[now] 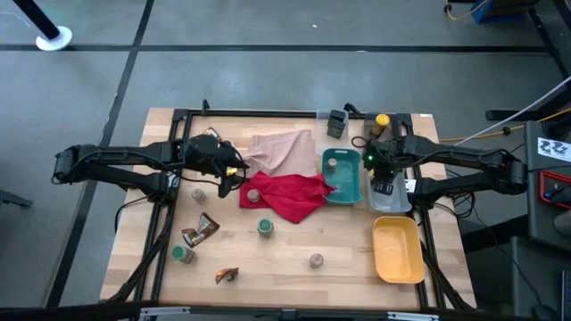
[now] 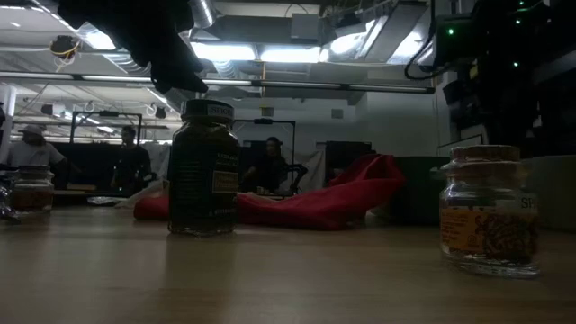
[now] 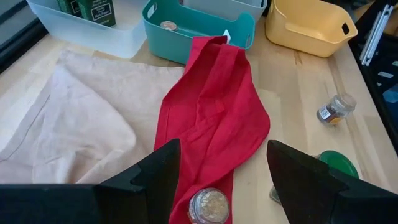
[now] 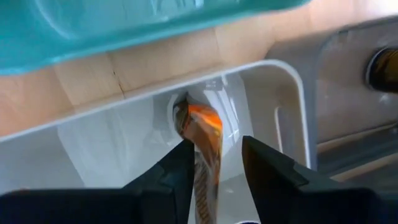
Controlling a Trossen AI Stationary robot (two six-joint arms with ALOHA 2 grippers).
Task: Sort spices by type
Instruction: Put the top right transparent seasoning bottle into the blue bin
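Observation:
My right gripper (image 1: 384, 176) points down over the clear tray (image 1: 393, 203), open, with a crinkly brown-orange sachet (image 4: 202, 146) between its fingers. My left gripper (image 1: 234, 169) hovers open over the near end of the red cloth (image 3: 214, 106); a grey-lidded jar (image 3: 208, 205) stands on that cloth below its fingers. More jars (image 1: 265, 228) (image 1: 183, 254) (image 1: 316, 260) and two sachets (image 1: 201, 230) (image 1: 227, 275) lie on the table's near half. A yellow-capped bottle (image 1: 382, 119) stands at the far right. My right gripper comes from above, fingers pointing down. The sachet's upper part (image 4: 198, 163) lies against the inner side of one finger (image 4: 177, 168), with a gap to the other finger, so it is not pinched. Its lower end (image 4: 186, 112) reaches into the clear tray's corner.
A teal tray (image 1: 332, 162) with a jar inside stands between the red cloth and the clear tray. A yellow tray (image 1: 397, 254) stands at the near right. A beige cloth (image 1: 281, 147) lies spread at the far middle. Dark boxes (image 1: 336, 122) stand by the far edge.

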